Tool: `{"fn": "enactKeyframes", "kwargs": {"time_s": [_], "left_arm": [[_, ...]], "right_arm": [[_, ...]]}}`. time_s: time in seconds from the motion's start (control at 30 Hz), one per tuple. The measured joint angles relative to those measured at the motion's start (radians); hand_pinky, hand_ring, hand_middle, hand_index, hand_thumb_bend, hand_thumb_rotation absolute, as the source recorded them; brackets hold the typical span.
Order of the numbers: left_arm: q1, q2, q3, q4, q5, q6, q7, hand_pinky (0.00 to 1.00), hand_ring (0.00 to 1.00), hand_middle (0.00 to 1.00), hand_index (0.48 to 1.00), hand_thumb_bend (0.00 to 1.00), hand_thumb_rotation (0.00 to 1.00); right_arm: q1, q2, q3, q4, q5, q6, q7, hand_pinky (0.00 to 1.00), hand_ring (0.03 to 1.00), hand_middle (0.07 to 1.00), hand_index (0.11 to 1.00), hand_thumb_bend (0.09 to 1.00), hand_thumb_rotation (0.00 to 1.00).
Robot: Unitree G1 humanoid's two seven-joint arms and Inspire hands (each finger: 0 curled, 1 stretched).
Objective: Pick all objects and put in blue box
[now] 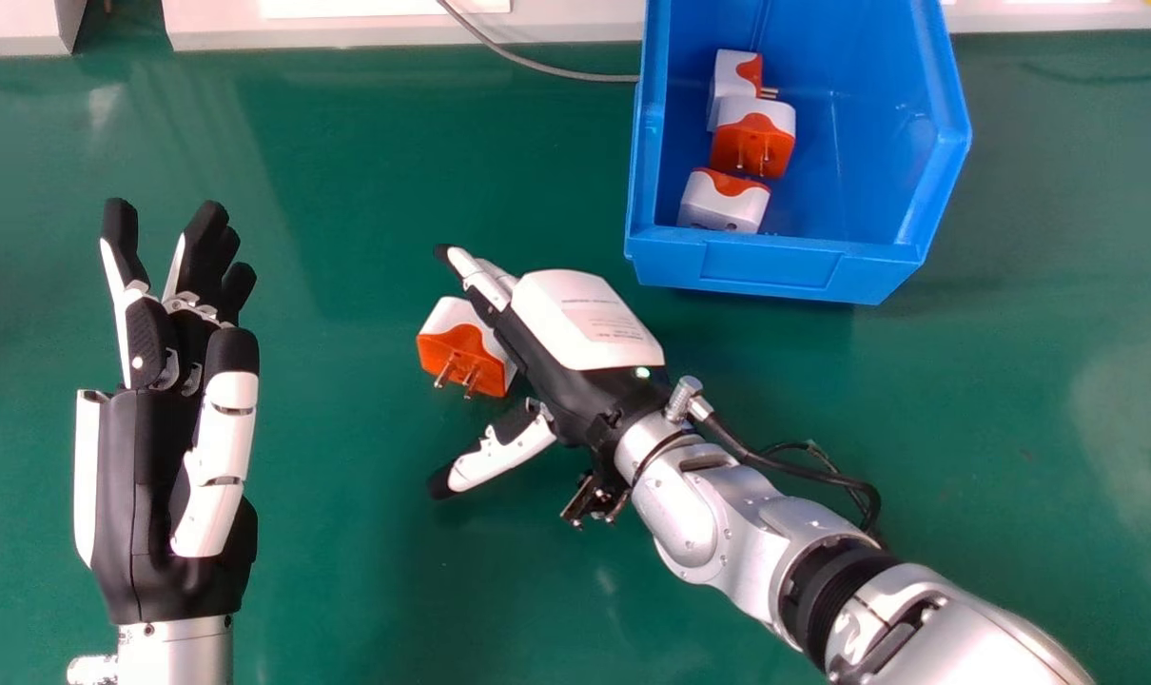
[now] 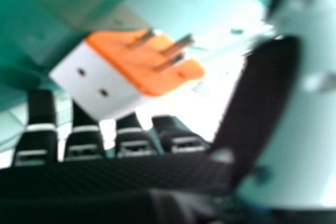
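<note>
Silver and jointed, the right forearm (image 1: 699, 514) came in from the head view's bottom right corner, a black cable (image 1: 794, 466) looping beside its wrist. Toward the bottom left was the left hand (image 1: 143, 476), raised over the green counter (image 1: 347, 590), its fingers extended and its thumb (image 1: 224, 428) in front of them.

Near the middle of the head view, the right hand (image 1: 590, 323) was angled toward the left. It was apart, its fingers straight and its thumb (image 1: 499, 452) spread well away from them, clamped on nothing. Just beyond the palm, partly behind the fingers, a white and orange plug adapter (image 1: 466, 352) sat on the counter, its orange face and metal prongs (image 1: 457, 371) turned to the near side. The right hand view added a white side with two small dark holes (image 2: 92, 82), and showed three prongs standing out separately. There the fingertips (image 2: 41, 103) lay close along the adapter; whether they touched could not be told.

Farther off, the head view took in the blue box (image 1: 775, 266), open at the top. Three more adapters (image 1: 754, 138) lay close together toward its left side, the middle one with prongs facing near. Behind, a grey cord (image 1: 556, 71) curved from a white panel (image 1: 395, 29) to the box's left wall.
</note>
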Motion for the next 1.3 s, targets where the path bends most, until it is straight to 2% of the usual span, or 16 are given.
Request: {"fn": "enactKeyframes", "kwargs": {"time_s": [0.2, 0.23, 0.27, 0.33, 0.37, 0.43, 0.6, 0.87, 0.97, 1.3], "left_arm": [[-0.002, 0.001, 0.0, 0.0, 0.0, 0.001, 0.0, 0.96, 0.97, 0.95, 0.923, 0.35, 0.6], [-0.002, 0.001, -0.001, 0.0, 0.0, 0.001, 0.0, 0.96, 0.97, 0.95, 0.924, 0.35, 0.6], [-0.002, 0.001, -0.001, 0.0, 0.001, 0.001, 0.0, 0.96, 0.97, 0.95, 0.924, 0.35, 0.6], [-0.003, 0.001, -0.002, 0.001, 0.001, 0.001, -0.001, 0.96, 0.97, 0.96, 0.924, 0.35, 0.6], [-0.004, 0.001, -0.002, 0.001, 0.0, 0.001, -0.001, 0.96, 0.97, 0.96, 0.924, 0.35, 0.6], [-0.004, 0.001, -0.002, 0.002, 0.0, 0.002, -0.001, 0.96, 0.97, 0.96, 0.925, 0.35, 0.6], [-0.008, 0.002, -0.002, 0.006, -0.002, 0.003, -0.006, 0.96, 0.97, 0.96, 0.926, 0.35, 0.6], [-0.015, 0.002, -0.002, 0.01, -0.003, 0.003, -0.015, 0.97, 0.97, 0.96, 0.926, 0.35, 0.6], [-0.018, 0.002, -0.001, 0.014, -0.008, 0.003, -0.018, 0.97, 0.97, 0.96, 0.926, 0.35, 0.6], [-0.024, 0.002, -0.001, 0.017, -0.008, 0.004, -0.019, 0.97, 0.97, 0.96, 0.924, 0.35, 0.59]], "right_arm": [[0.0, -0.005, 0.002, 0.002, -0.003, 0.0, -0.048, 0.63, 0.665, 0.694, 0.708, 0.842, 0.05], [0.0, -0.006, 0.003, 0.002, -0.004, 0.0, -0.054, 0.62, 0.648, 0.676, 0.665, 0.777, 0.06], [0.0, -0.006, 0.004, 0.002, -0.005, 0.0, -0.062, 0.62, 0.648, 0.676, 0.665, 0.777, 0.06], [0.0, -0.008, 0.006, 0.003, -0.009, 0.0, -0.076, 0.58, 0.614, 0.621, 0.606, 0.686, 0.06], [0.0, -0.009, 0.008, 0.003, -0.01, 0.0, -0.082, 0.58, 0.614, 0.621, 0.606, 0.686, 0.06], [0.0, -0.01, 0.007, 0.003, -0.009, -0.002, -0.09, 0.55, 0.587, 0.571, 0.569, 0.629, 0.04], [0.0, -0.01, 0.007, 0.003, -0.009, -0.005, -0.096, 0.51, 0.551, 0.524, 0.538, 0.58, 0.02], [0.0, -0.013, 0.001, 0.003, -0.008, -0.007, -0.114, 0.44, 0.5, 0.492, 0.521, 0.55, 0.01], [0.0, -0.019, 0.001, 0.003, -0.008, -0.009, -0.131, 0.42, 0.477, 0.481, 0.519, 0.542, 0.0], [0.0, -0.038, -0.003, 0.001, -0.007, -0.051, -0.176, 0.37, 0.423, 0.459, 0.519, 0.53, 0.0]]}}
